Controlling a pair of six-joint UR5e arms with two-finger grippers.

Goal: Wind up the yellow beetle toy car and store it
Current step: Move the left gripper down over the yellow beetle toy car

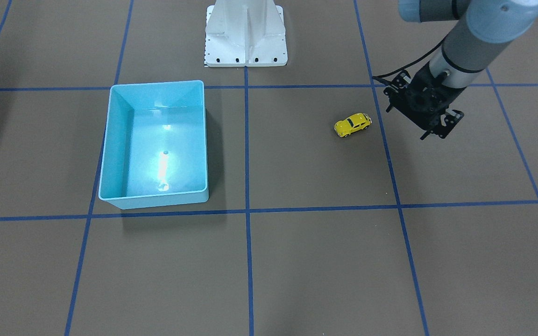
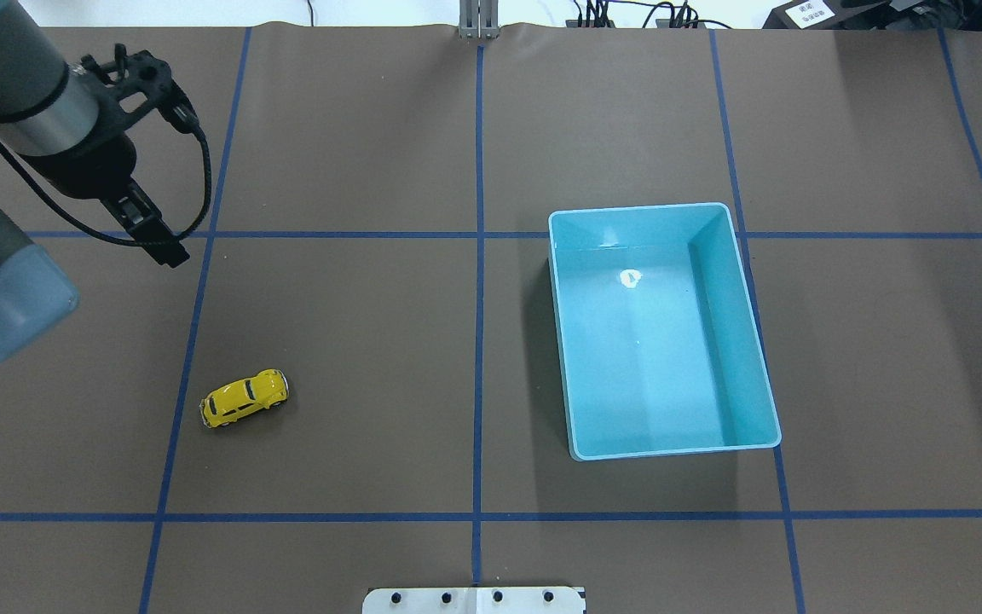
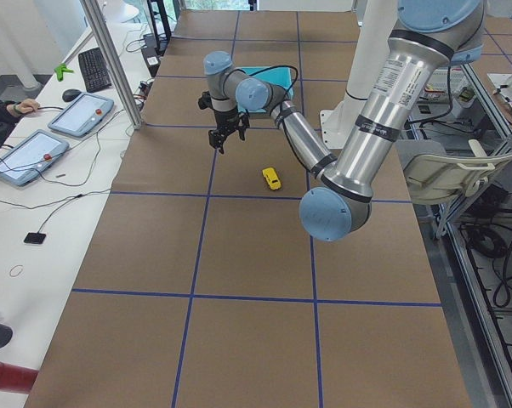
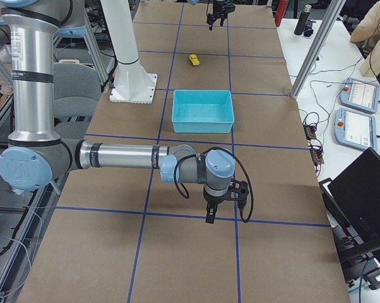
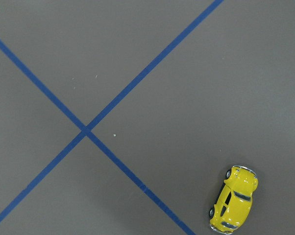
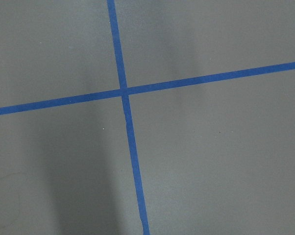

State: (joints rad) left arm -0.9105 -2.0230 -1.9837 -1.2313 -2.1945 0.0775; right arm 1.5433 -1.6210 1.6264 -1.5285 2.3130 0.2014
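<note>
The yellow beetle toy car [image 1: 352, 124] stands on its wheels on the brown table, alone; it also shows in the overhead view [image 2: 244, 398] and low right in the left wrist view [image 5: 234, 204]. My left gripper [image 1: 439, 128] hovers above the table beside the car, further from the base [image 2: 163, 247]; it looks open and empty. The light blue bin [image 2: 555, 256] is empty on the table's other half [image 1: 157, 84]. My right gripper [image 4: 211, 218] shows only in the exterior right view, far from car and bin; it is open.
Blue tape lines divide the brown table into squares. The robot's white base [image 1: 245, 42] stands at the table's edge between car and bin. Operators' tablets and cables lie on side tables [image 3: 73, 115].
</note>
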